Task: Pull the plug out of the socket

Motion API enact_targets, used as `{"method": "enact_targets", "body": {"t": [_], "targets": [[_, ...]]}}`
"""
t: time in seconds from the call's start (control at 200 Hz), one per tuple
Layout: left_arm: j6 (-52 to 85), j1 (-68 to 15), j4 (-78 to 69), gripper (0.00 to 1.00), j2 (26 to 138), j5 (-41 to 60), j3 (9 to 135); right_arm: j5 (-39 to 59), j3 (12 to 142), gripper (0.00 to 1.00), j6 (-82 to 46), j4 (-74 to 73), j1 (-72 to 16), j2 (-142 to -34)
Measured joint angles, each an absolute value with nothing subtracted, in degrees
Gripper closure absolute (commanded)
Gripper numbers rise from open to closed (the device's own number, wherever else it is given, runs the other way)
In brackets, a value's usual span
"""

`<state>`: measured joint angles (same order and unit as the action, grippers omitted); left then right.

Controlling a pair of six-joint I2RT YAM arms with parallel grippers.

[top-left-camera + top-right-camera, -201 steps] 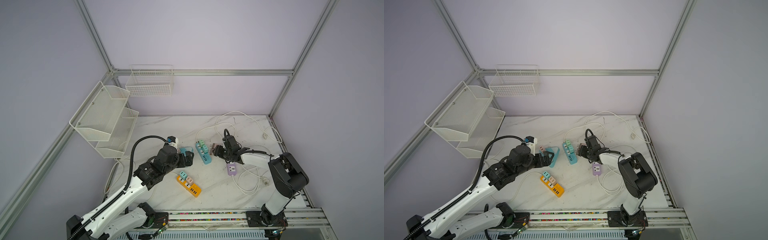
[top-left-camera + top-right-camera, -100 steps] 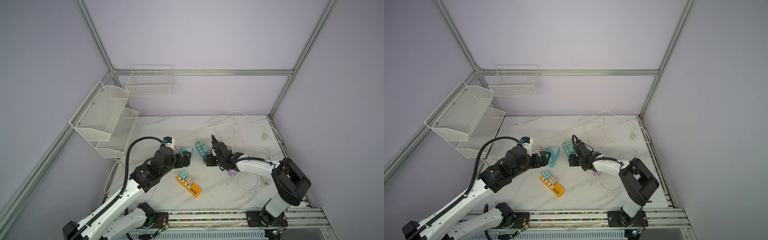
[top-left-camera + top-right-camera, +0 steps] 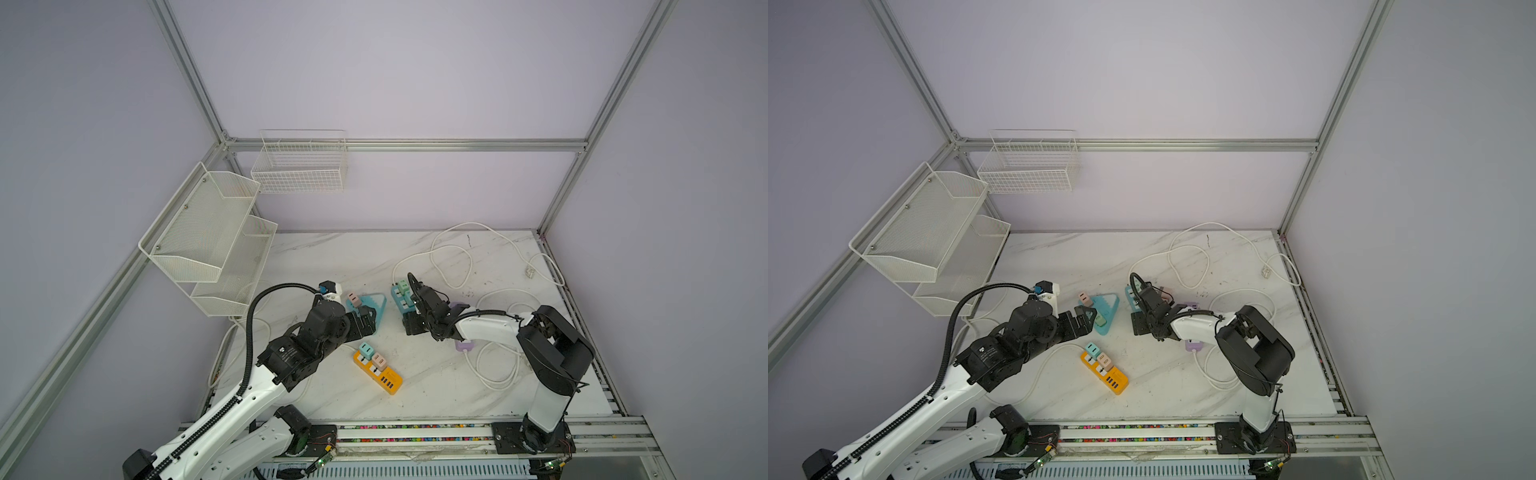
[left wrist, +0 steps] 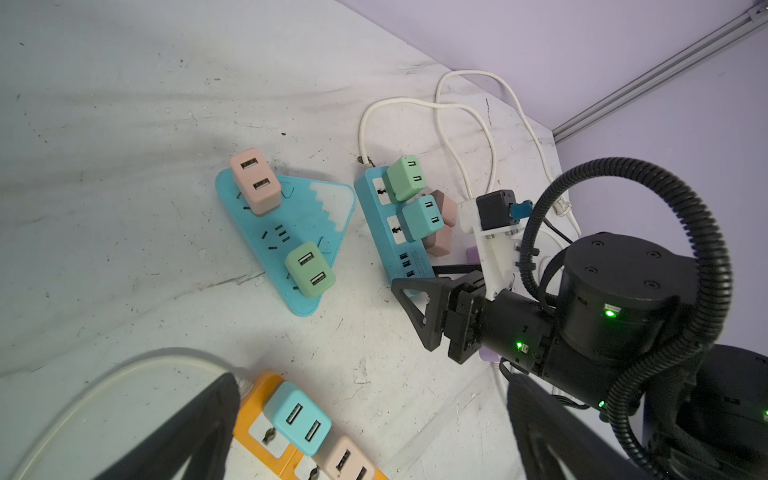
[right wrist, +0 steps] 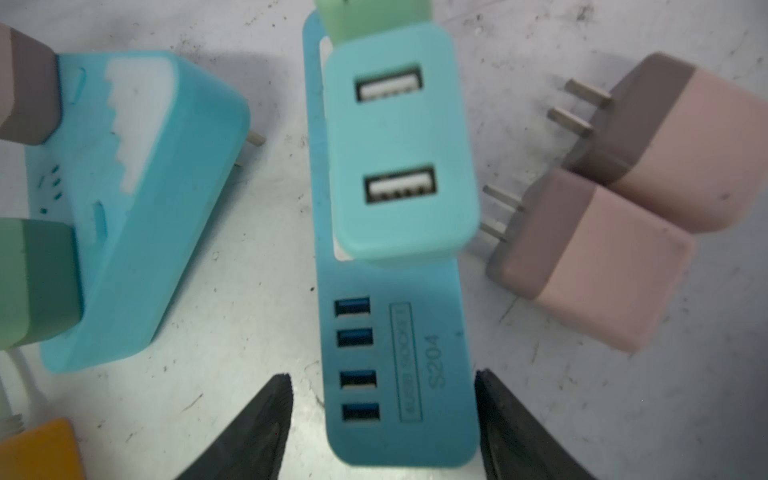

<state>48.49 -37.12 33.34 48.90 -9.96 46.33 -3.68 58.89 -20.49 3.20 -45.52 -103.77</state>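
Note:
A blue power strip (image 5: 399,353) lies mid-table, with a teal plug (image 5: 399,158) and a green plug (image 5: 370,16) seated in it. The left wrist view also shows the strip (image 4: 380,220). My right gripper (image 5: 380,382) is open and straddles the strip's USB end, one finger on each side. In a top view my right gripper (image 3: 413,322) covers that end. My left gripper (image 4: 372,386) is wide open and holds nothing. It hovers over an orange strip (image 4: 249,419) that carries a teal plug (image 4: 297,417). In a top view my left gripper (image 3: 365,322) sits by the triangular socket (image 3: 374,305).
Two loose pink plugs (image 5: 590,257) lie beside the blue strip. The triangular socket (image 4: 291,232) holds a pink plug (image 4: 255,180) and a green plug (image 4: 309,270). A purple adapter (image 3: 463,345) and white cables (image 3: 453,266) lie at the right. Wire baskets (image 3: 212,237) hang on the left wall.
My right gripper has swung from the blue strip's right side round to its near end, and its jaws have widened. The left arm has drawn back slightly.

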Motion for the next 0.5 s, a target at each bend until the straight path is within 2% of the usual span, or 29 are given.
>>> {"method": "enact_targets", "body": {"t": [0.115, 0.34, 0.5], "targets": [[49.0, -37.1, 33.1, 0.0, 48.9, -9.9, 46.2, -5.0, 60.3, 0.33, -20.0, 3.3, -45.7, -105.4], [49.0, -37.1, 32.1, 0.0, 49.2, -9.4, 46.2, -7.3, 61.0, 0.48, -19.7, 3.9, -46.4, -106.4], [49.1, -37.1, 31.9, 0.0, 50.3, -8.8, 46.2, -9.5, 60.7, 0.54, -20.4, 4.8, -48.6, -106.0]]}}
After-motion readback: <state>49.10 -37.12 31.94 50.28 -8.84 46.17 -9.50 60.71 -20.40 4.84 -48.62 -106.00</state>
